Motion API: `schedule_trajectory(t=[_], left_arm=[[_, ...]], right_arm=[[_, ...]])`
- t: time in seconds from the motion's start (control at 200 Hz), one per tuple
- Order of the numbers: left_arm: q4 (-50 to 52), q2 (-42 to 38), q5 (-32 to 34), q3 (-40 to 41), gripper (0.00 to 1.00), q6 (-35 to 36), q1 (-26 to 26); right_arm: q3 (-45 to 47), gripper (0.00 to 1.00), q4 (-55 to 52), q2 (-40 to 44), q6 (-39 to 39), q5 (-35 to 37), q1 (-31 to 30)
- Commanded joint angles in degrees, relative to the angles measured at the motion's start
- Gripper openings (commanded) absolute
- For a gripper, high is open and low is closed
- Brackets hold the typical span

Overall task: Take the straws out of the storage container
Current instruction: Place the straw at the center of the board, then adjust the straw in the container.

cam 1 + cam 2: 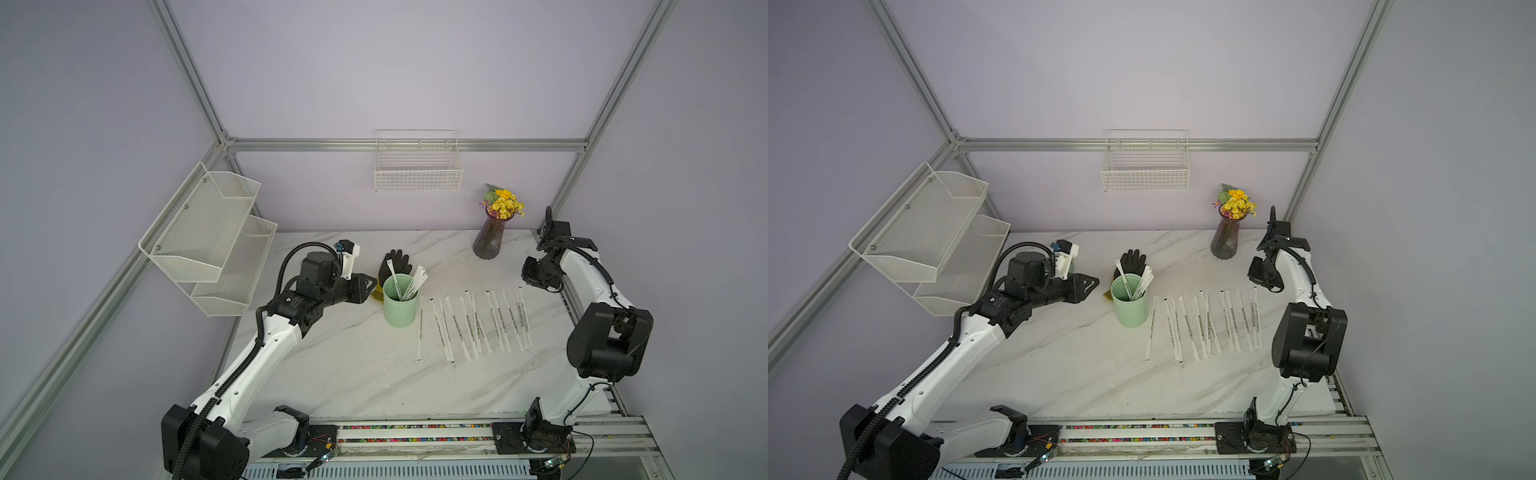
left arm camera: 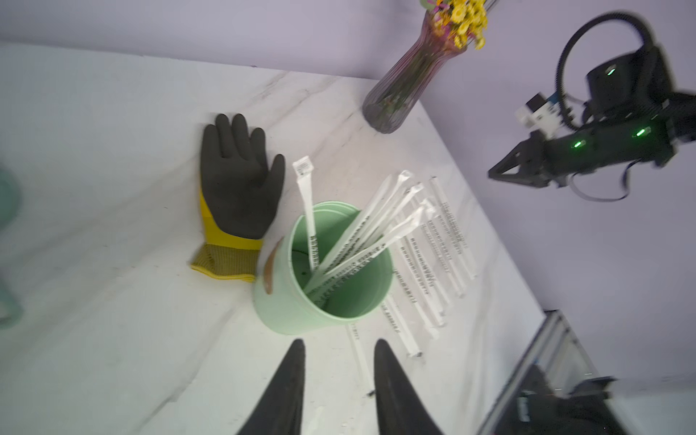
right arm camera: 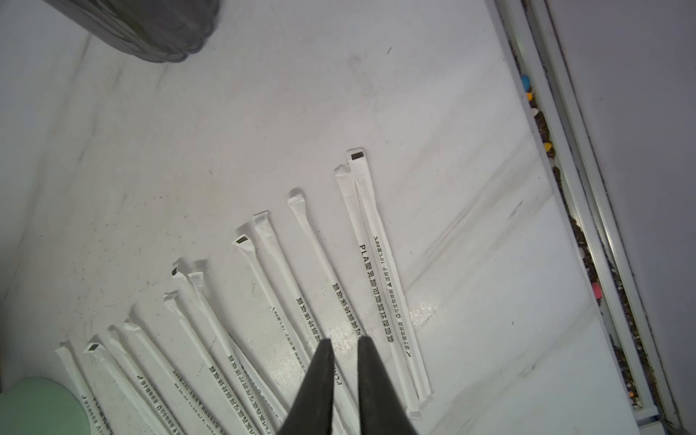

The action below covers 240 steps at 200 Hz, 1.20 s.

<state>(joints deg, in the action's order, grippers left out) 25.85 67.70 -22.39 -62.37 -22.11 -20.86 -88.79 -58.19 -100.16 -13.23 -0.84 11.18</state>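
The storage container (image 1: 400, 309) is a pale mint-green cup standing near the table's middle; it also shows in a top view (image 1: 1129, 309) and in the left wrist view (image 2: 286, 301). Several white wrapped straws (image 2: 361, 241) lean inside it. Several more straws (image 1: 473, 324) lie in a row on the marble to its right. My left gripper (image 2: 339, 342) hovers just left of the cup, its jaws apart with nothing between them. Over the right end of that row, my right gripper (image 3: 342, 341) has its jaws nearly together and empty.
A black and yellow glove (image 1: 392, 264) lies behind the cup. A ribbed vase of yellow flowers (image 1: 490, 237) stands at the back right. A wire basket (image 1: 417, 174) hangs on the back wall and a mesh shelf rack (image 1: 208, 237) on the left wall.
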Motion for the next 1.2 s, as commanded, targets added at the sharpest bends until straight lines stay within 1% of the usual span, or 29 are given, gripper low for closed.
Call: schedule_trajectory(t=[0.0, 0.2, 0.355, 0.37, 0.415, 0.88, 1.065, 1.195], left_arm=[[0.38, 0.51, -7.63, -2.77, 0.0, -0.72, -2.33], [0.41, 7.24, -12.59, -5.7, 0.0, -0.75, -6.33], [0.42, 12.69, -13.56, -8.73, 0.0, -0.48, -9.65], [0.39, 14.63, -13.48, -9.03, 0.0, -0.48, -9.87], [0.49, 16.58, -13.37, -10.06, 0.0, -0.48, -10.35], [3.71, 29.23, -9.29, -20.66, 0.0, 0.75, -12.07], [4.42, 31.98, -6.26, -23.77, 0.0, 0.91, -12.62], [4.94, 32.66, -2.83, -25.2, 0.0, 1.09, -12.71]], right_arm=[[2.07, 0.15, 2.3, 2.66, -1.08, -3.31, -0.6], [4.93, 0.15, 3.33, 5.35, -1.18, -5.04, -2.02], [7.08, 0.15, 4.22, 7.19, -1.27, -5.94, -2.6], [7.14, 0.15, 4.16, 7.29, -1.21, -6.08, -2.77], [7.57, 0.15, 4.19, 7.65, -1.2, -6.15, -3.1], [9.25, 0.17, 5.65, 9.19, -0.83, -6.75, -4.02], [9.46, 0.17, 6.1, 8.59, -0.57, -7.07, -4.03], [9.52, 0.17, 6.56, 8.32, -0.52, -7.5, -4.06]])
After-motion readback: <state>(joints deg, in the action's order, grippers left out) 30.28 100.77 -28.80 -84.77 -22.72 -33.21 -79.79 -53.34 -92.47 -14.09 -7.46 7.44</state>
